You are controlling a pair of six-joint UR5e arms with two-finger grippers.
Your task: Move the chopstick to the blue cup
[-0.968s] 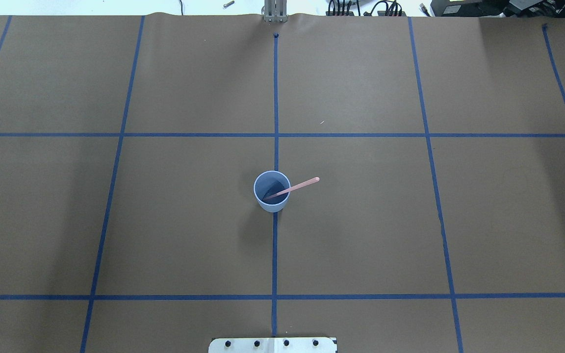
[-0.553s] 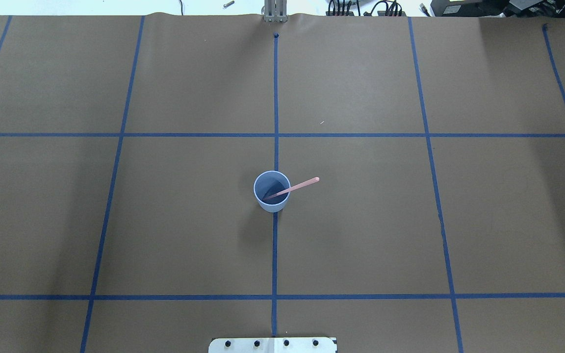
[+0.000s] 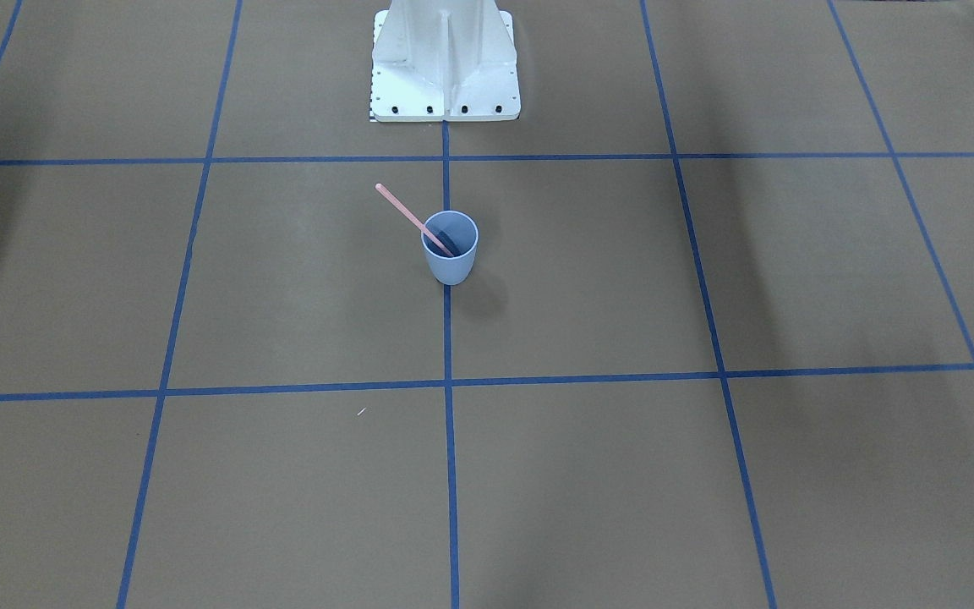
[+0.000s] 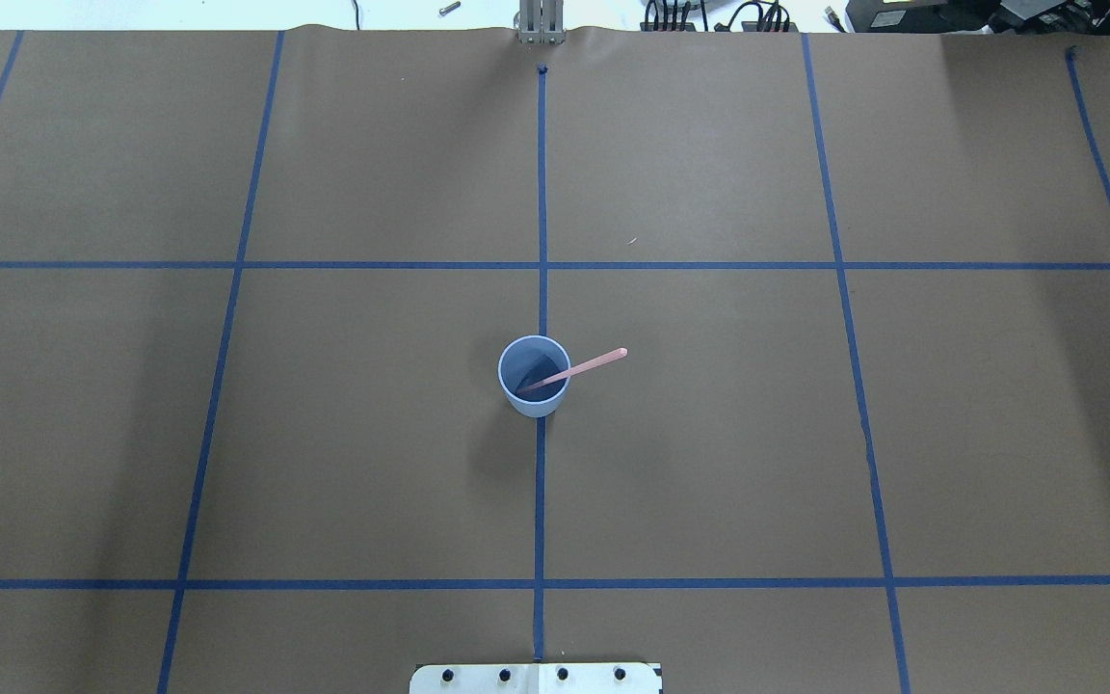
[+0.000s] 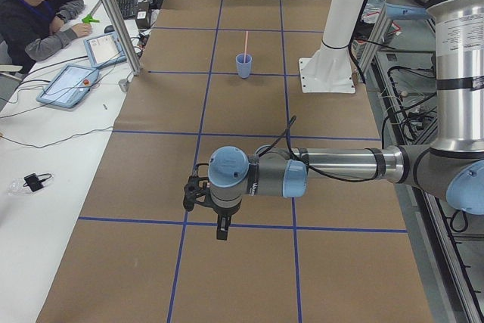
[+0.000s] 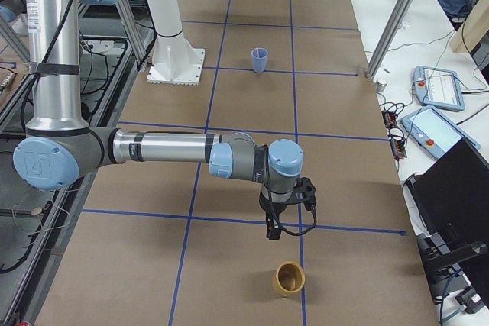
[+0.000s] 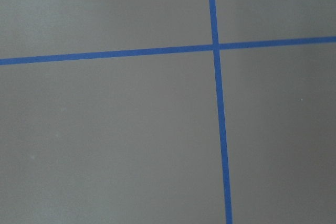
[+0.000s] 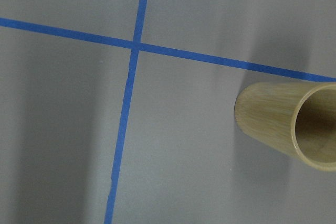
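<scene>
Jaws, both arms: spread or pressed together, we cannot tell; they show only in the side views. Left arm (image 5: 257, 179) and right arm (image 6: 252, 162) hang over opposite ends of the worktop (image 4: 324, 434), well apart from its centre. Chopstick (image 4: 576, 368): leaning in blue cup (image 4: 536, 407), upper end past its right rim. Transfer judged complete; we would hold both arms clear, never sweeping near the stick.

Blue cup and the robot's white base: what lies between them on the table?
Nothing stands there. In the exterior front-facing view, between the blue cup and the white base lies only brown paper crossed by blue tape lines.
</scene>
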